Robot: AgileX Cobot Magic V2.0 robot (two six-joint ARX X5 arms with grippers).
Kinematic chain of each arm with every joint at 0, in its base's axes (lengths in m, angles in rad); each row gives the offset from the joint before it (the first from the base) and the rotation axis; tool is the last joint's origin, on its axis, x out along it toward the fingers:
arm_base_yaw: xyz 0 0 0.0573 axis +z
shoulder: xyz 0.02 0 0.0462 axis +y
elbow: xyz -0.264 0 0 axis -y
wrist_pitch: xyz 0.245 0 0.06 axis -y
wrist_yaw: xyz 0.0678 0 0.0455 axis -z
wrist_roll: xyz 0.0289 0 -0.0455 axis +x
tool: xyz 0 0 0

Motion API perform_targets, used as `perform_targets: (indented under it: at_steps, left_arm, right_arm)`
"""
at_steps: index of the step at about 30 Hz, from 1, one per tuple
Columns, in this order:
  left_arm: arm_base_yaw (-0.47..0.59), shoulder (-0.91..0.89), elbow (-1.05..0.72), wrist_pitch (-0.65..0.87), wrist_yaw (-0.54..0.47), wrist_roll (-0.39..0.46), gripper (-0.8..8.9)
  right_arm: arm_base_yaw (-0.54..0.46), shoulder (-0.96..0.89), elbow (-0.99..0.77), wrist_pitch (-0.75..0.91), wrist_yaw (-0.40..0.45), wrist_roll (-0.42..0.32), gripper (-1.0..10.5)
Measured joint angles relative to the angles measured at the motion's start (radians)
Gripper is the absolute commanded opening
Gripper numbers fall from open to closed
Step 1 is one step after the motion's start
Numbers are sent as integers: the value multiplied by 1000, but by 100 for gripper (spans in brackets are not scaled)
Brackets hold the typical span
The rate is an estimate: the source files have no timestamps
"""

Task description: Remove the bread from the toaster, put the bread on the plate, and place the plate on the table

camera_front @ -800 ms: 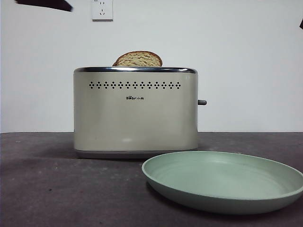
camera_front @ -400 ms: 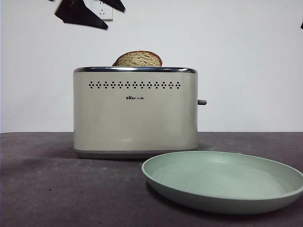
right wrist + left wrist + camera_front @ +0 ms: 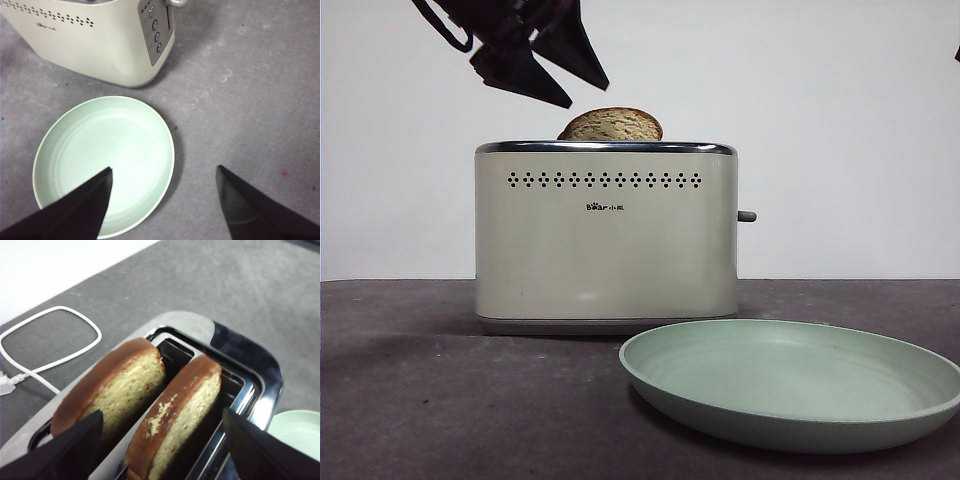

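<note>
Front view shows the bread (image 3: 613,124) poking out of the top of the toaster (image 3: 606,240), with only its round brown top in sight. From the left wrist view, two slices stand in the two slots, side by side. One is the bread (image 3: 177,415), and the second slice (image 3: 112,390) sits in the other slot next to it. The left end effector (image 3: 160,450) hangs just above them with its jaws spread wide, one jaw over the back slice and the other out past the front slice. It is not touching either slice. In the front view this left end effector (image 3: 545,65) is the big dark shape above the toaster's left end. The toaster stands on the counter (image 3: 440,400). The plate (image 3: 790,385) lies flat on the counter just in front of the toaster, off to the lever side, with nothing on it. The right end effector (image 3: 165,200) hangs high over the plate (image 3: 105,162), jaws part open and holding nothing. A white cord (image 3: 45,350) lies in a loop on the counter behind the toaster. A wall socket (image 3: 520,20) is partly hidden behind the left arm.
</note>
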Motion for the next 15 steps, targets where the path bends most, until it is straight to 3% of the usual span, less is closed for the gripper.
perform_targets:
  at_steps: [10, 15]
  left_arm:
    - [-16, 74, 0, 8, -31, 40, 370]
    - [-16, 74, 0, 9, -31, 40, 144]
  right_arm:
    - [0, 0, 0, 0, 0, 0, 335]
    - [0, 0, 0, 0, 0, 0, 335]
